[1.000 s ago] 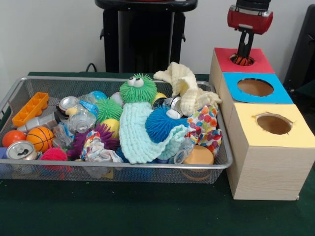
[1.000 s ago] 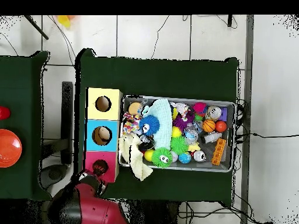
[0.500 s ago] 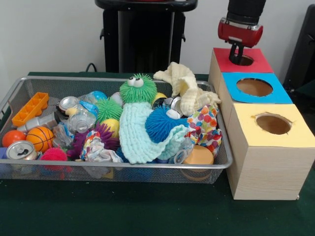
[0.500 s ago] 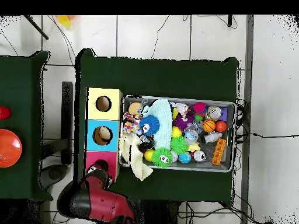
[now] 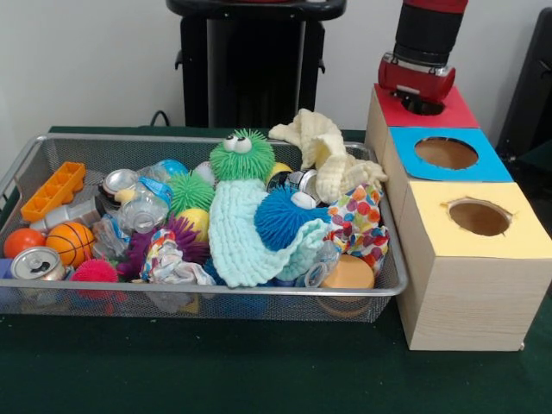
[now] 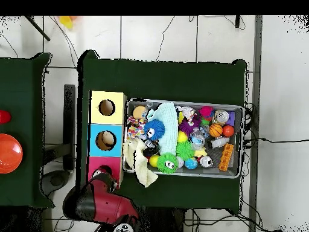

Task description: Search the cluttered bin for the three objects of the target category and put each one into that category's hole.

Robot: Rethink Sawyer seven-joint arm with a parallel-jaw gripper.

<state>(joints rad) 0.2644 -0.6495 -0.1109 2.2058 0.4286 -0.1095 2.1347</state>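
End effector (image 5: 420,102) over red-topped box's hole (image 5: 423,105), grip state unclear, wire bin (image 5: 216,297) crowded with toys

The table (image 5: 216,371), covered in dark green cloth, carries a wire mesh bin (image 5: 198,297) and, touching it, a wooden three-hole box (image 5: 466,285).

The wooden box has three tops: red (image 5: 427,108), blue (image 5: 448,153) and yellow (image 5: 479,220). In the silver wire mesh bin (image 5: 198,300) lie a fuzzy green ball with eyes (image 5: 241,155), a spiky blue ball (image 5: 278,217), a pale turquoise knitted cloth (image 5: 241,237), an orange basketball with black lines (image 5: 71,241) and a cloth with many-coloured dots (image 5: 362,220).
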